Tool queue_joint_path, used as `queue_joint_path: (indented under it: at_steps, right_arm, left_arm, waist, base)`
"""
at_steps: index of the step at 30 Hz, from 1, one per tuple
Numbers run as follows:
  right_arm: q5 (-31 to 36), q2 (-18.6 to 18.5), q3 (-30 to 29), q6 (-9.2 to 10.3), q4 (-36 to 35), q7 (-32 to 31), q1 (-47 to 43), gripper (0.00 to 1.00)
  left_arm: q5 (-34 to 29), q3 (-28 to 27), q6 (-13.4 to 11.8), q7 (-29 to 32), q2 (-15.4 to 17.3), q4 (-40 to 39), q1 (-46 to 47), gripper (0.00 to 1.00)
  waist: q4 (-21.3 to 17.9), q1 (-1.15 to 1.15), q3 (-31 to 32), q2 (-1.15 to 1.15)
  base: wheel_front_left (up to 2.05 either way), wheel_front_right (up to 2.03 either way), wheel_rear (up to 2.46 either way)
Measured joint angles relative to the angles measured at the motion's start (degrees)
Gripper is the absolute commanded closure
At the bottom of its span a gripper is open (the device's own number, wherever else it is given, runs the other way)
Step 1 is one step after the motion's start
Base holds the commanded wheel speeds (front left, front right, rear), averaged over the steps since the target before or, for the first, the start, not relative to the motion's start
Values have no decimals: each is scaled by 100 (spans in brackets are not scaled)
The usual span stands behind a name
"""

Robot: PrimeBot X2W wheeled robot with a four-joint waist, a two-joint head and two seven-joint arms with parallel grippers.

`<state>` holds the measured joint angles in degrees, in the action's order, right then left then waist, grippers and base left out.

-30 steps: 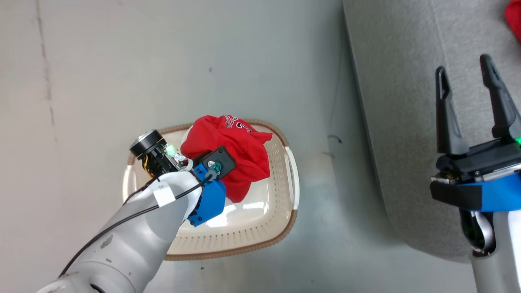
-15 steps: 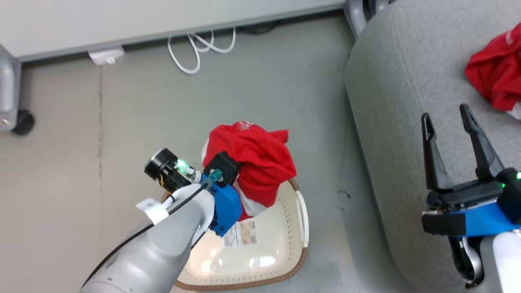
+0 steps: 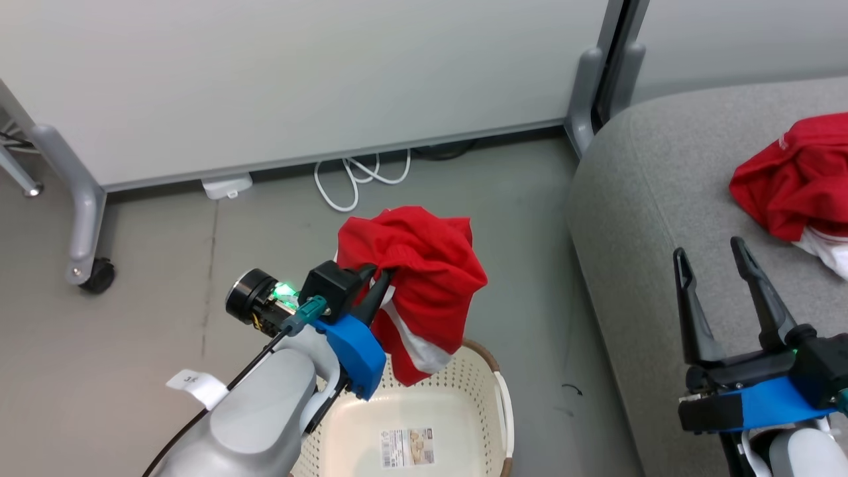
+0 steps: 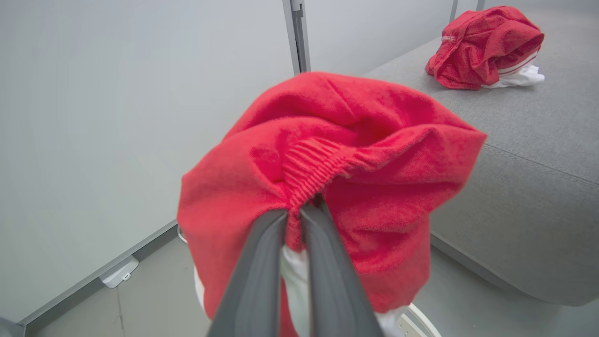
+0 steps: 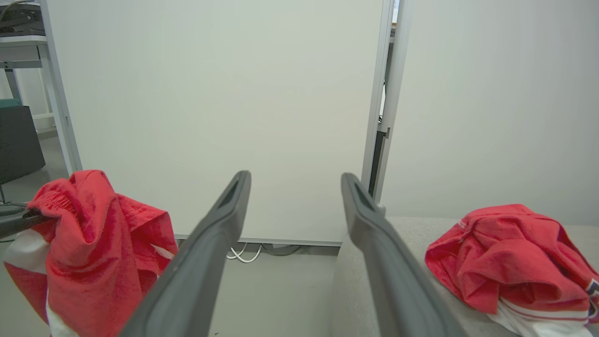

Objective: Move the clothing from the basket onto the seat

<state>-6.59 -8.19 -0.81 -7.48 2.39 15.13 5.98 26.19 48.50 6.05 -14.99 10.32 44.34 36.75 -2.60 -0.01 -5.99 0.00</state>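
Two red garments counted: held garment (image 3: 430, 265) hung over the one basket (image 3: 507, 404), pinched by the left gripper (image 3: 383, 275); second garment (image 3: 788, 179) lay on sofa (image 3: 649, 199). Right gripper (image 3: 707, 247) gaped empty near it.

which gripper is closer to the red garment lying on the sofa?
Right. The right gripper, open, hovers over the sofa just short of the red garment lying there. The left gripper is off the sofa, above the basket, shut on the other red garment.

Pale partition panels (image 3: 298, 79) stand on grey floor (image 3: 152, 344), white cable (image 3: 354, 173) beneath.
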Motion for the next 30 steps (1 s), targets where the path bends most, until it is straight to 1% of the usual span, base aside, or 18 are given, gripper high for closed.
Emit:
queue_joint_path:
  at_steps: [6,11,20,30]
  right_arm:
    - [1,64,29,0,24,0,-136,0]
    - [2,97,78,0,54,0,-203,0]
    - [-1,153,205,0,91,0,-325,0]
    - [-24,170,405,0,112,0,-378,0]
  left_arm:
    - [-26,-500,-21,0,-5,-564,-191,100]
    - [-113,-734,-30,0,-98,-934,-261,100]
    - [-216,-824,-43,0,-341,-1303,-293,100]
    - [-234,-720,-65,2,-421,-1417,-243,100]
  waist:
    - [57,0,234,0]
    - [83,1,373,0]
    - [103,1,521,0]
    - [128,2,540,0]
  base:
    - [0,0,0]
    - [0,0,0]
    - [0,0,0]
    - [0,0,0]
